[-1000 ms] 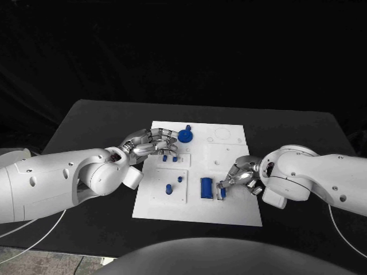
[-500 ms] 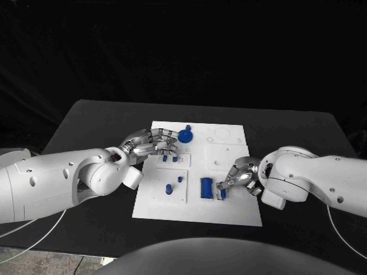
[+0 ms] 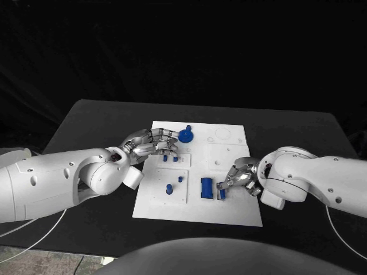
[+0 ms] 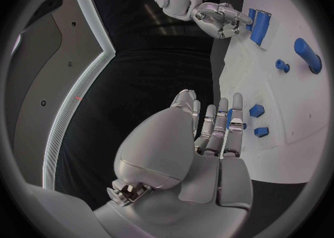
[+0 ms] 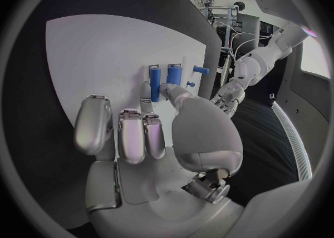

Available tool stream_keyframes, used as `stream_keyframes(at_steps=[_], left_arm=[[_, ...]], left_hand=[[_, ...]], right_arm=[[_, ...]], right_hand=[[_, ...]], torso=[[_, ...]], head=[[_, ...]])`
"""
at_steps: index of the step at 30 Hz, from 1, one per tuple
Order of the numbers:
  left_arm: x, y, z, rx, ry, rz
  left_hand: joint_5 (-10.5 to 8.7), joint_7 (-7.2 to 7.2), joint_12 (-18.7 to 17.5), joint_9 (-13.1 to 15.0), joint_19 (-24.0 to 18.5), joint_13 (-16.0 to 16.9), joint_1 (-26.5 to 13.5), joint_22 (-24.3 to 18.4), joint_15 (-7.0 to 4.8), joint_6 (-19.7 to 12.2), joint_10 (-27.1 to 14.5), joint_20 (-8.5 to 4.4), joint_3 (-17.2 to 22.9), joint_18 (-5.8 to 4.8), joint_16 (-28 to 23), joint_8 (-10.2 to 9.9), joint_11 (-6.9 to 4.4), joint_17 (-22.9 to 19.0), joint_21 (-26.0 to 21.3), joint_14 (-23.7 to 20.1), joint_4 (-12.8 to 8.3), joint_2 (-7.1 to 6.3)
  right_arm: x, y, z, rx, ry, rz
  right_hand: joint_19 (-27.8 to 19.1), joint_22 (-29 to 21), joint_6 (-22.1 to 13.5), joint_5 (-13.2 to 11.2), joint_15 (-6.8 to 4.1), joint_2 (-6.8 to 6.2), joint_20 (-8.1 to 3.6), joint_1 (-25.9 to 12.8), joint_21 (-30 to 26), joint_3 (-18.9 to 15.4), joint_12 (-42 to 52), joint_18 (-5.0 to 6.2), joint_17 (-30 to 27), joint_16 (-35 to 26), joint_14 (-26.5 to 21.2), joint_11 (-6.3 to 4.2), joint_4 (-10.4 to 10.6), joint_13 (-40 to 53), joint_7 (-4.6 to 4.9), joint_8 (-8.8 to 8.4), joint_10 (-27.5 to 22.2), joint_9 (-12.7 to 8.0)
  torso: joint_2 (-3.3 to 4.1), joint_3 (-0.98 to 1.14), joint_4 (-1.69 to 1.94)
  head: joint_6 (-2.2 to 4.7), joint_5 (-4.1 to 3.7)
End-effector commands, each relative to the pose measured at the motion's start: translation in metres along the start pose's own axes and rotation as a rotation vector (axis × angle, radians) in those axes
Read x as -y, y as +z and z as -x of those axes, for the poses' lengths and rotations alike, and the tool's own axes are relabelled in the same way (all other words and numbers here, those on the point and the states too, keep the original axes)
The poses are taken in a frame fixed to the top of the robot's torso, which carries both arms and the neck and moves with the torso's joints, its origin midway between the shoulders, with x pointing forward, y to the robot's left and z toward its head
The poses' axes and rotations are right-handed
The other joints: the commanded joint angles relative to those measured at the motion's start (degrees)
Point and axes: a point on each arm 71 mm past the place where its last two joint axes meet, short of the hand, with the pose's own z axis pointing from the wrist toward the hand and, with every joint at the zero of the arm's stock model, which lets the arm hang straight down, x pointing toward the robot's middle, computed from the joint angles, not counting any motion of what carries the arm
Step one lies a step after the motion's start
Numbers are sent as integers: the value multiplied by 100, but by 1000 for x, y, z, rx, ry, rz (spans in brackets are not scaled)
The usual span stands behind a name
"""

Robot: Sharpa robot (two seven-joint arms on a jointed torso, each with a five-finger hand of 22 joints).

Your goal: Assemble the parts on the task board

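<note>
Parts on the task board (image 3: 233,215): 2 blue cylinders lie side by side near the board's right-front area, long axes running front-to-back. The larger cylinder (image 3: 206,188) sits toward the board's middle; the slimmer cylinder (image 3: 222,193) lies just beside it on the right-arm side.

Right hand (image 3: 243,179) is the nearer hand. The slimmer cylinder lies directly at its fingertips, on the inboard side of the palm. In the right wrist view the thumb and a fingertip (image 5: 145,92) meet the slimmer cylinder (image 5: 155,84) at its near end; judged as a pinch, though how firm it is cannot be confirmed.

Left hand (image 3: 153,142) hovers at the board's far-left area over small blue pegs (image 4: 256,110), fingers extended, apart, holding nothing. Well apart from both cylinders.

Blue knob (image 3: 186,136) stands at the far edge, just beside the left fingertips.
</note>
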Motion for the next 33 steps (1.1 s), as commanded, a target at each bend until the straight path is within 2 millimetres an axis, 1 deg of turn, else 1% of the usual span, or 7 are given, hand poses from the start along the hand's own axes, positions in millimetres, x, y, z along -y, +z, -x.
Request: stream_keyframes(at_steps=[1, 3, 8, 13, 23, 30, 33], left_arm=[[0, 1, -3, -25, -10, -6], [0, 1, -3, -26, -11, -5], [0, 1, -3, -28, -11, -2], [0, 1, -3, -30, -12, 1], [-1, 2, -4, -33, -13, 5], [-1, 2, -4, -34, -13, 7], [-1, 2, -4, -34, -13, 7]], left_hand=[[13, 322, -21, -9, -4, -10, 57, 10, -3, 38, 45, -50, 32, -117, 18, -28, 13, -8, 40, 35, 4, 9], [15, 326, -25, -11, -4, -13, 57, 14, 0, 39, 47, -51, 37, -120, 17, -30, 15, -9, 41, 38, 2, 8], [15, 326, -25, -11, -4, -13, 57, 14, 0, 39, 47, -51, 37, -120, 17, -30, 15, -9, 41, 38, 2, 8], [15, 326, -25, -11, -4, -13, 57, 14, 0, 39, 47, -51, 37, -120, 17, -30, 15, -9, 41, 38, 2, 8], [18, 333, -31, -15, -5, -18, 55, 18, 5, 41, 50, -52, 45, -125, 18, -34, 19, -11, 43, 44, 2, 8], [18, 334, -33, -16, -5, -19, 54, 21, 8, 41, 51, -52, 49, -127, 18, -36, 21, -11, 44, 47, 1, 8], [18, 334, -33, -16, -5, -19, 54, 21, 8, 41, 51, -52, 49, -127, 18, -36, 21, -11, 44, 47, 1, 8]], right_arm=[[1, 1, -1, -6, -18, -8], [1, 1, -1, -7, -22, -10], [2, 1, -1, -12, -31, -14], [2, 2, -1, -17, -37, -16], [2, 2, -2, -25, -52, -17], [1, 2, -3, -26, -59, -16], [1, 1, -3, -22, -57, -13]], right_hand=[[-8, 904, -19, -89, 5, 33, 11, -27, -24, 14, 22, -27, 439, -17, 388, 10, 17, 1509, -11, -3, 621, -15], [-13, 900, -20, -196, 9, 31, 13, -66, -38, -17, 22, -25, 437, -18, 388, 14, 49, 1509, -7, -9, 621, -29], [-14, 896, -14, -769, 24, 26, 25, -269, -49, -177, 22, -24, 425, -27, 389, 31, 226, 1509, 9, -33, 621, -82], [-19, 893, -3, -1153, 33, 20, 35, -435, -67, -325, 22, -20, 443, -12, 394, 43, 373, 1509, 22, -50, 621, -128], [-34, 880, -7, -1543, 43, 0, 46, -501, -121, -485, 22, -10, 448, -6, 396, 55, 447, 1509, 35, -70, 621, -181], [-38, 878, -2, -1536, 40, 5, 47, -410, -130, -485, 22, -8, 459, 3, 399, 49, 387, 1509, 26, -65, 621, -189], [-38, 879, 19, -1611, 41, -23, 47, -438, -129, -539, 22, -9, 461, 5, 399, 51, 403, 1509, 30, -50, 621, -190]], torso=[[0, -1, 0], [1, -2, -1], [0, -1, 1], [0, 0, 0], [1, 0, 1], [-1, -1, 2], [0, 0, 2]], head=[[0, -6], [0, -2], [0, 5], [0, 15], [0, 16], [0, 12], [0, 15]])
